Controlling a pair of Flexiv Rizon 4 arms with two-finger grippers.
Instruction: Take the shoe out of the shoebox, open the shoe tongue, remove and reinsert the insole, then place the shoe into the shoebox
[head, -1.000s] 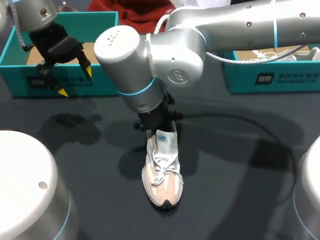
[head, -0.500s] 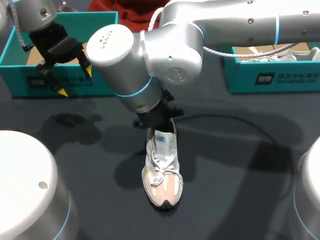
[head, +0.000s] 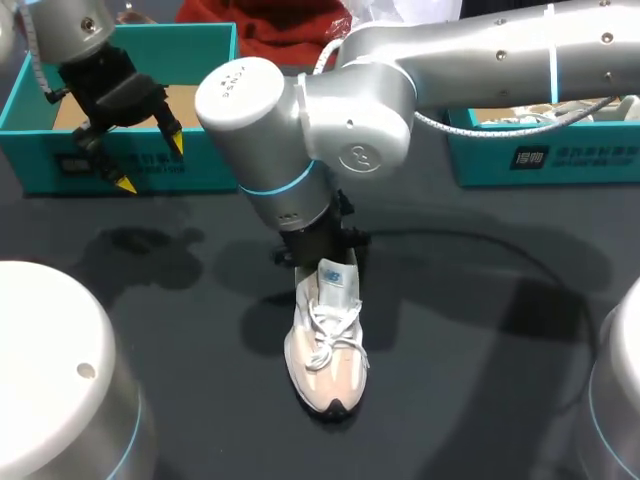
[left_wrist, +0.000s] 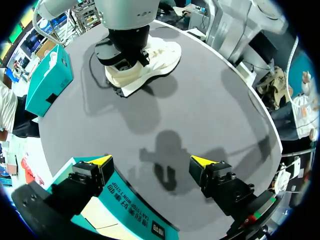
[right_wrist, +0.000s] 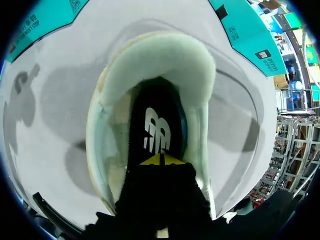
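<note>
Inside the shoe (right_wrist: 159, 65), right fingers (right_wrist: 152, 161) tip to tip; left fingers (left_wrist: 100, 161) wide apart over the teal shoebox (left_wrist: 131, 201)

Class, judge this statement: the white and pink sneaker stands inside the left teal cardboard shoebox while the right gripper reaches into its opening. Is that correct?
No. The head view shows the white and pink sneaker standing on the dark table, outside the left teal cardboard shoebox. The right gripper does reach into its opening.
</note>
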